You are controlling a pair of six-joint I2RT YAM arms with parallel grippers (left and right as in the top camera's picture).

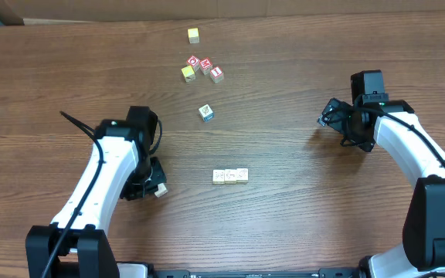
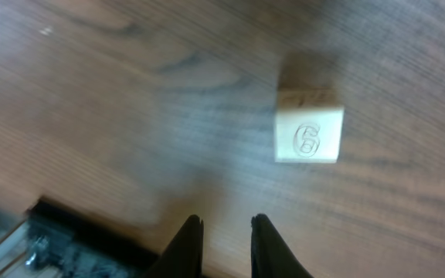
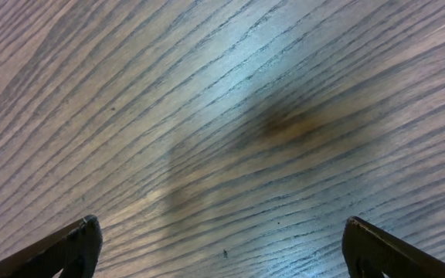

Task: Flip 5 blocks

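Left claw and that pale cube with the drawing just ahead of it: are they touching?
Apart. The left wrist view shows a strip of bare table between the fingertips of the left gripper and the cube, which lies ahead of them.

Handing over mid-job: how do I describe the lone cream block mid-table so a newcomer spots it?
Find the row of three cream blocks at the front middle of the table. Toward the far edge, short of the red and yellow cubes, the block stands alone, the only one showing a blue side.
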